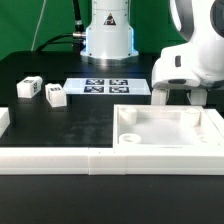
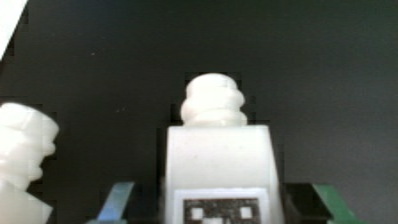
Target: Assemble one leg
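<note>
In the wrist view a white leg (image 2: 221,160) with a black-and-white tag on its face and a ribbed tip lies on the black table between my fingers. My gripper (image 2: 222,205) is closed on the leg, with a dark finger pad against each side. A second leg (image 2: 22,150) lies close beside it. In the exterior view my gripper (image 1: 181,98) is low over the table, just behind the large white tray-like panel (image 1: 200,140), and it hides all but the ends of those two legs. Two more legs (image 1: 28,88) (image 1: 55,96) lie at the exterior view's left.
The marker board (image 1: 110,86) lies flat in front of the robot base (image 1: 108,35). A long white bar (image 1: 90,160) runs along the front of the table. A white piece (image 1: 3,122) stands at the left edge.
</note>
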Controlling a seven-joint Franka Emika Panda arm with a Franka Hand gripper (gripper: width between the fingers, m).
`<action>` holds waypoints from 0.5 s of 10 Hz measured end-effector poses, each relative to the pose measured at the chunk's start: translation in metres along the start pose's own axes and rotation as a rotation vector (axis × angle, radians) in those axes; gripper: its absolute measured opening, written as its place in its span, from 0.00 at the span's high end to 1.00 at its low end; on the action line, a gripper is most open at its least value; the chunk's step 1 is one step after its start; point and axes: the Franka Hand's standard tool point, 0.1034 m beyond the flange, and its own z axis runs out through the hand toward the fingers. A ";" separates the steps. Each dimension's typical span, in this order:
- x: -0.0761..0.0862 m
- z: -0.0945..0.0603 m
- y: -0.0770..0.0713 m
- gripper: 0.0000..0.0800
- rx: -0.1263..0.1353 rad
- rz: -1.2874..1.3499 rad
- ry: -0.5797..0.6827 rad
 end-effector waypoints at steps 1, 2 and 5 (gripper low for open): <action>0.000 0.000 0.000 0.64 0.000 0.000 0.000; -0.003 -0.004 0.000 0.64 -0.004 -0.002 -0.011; -0.015 -0.035 -0.001 0.64 -0.012 -0.036 0.013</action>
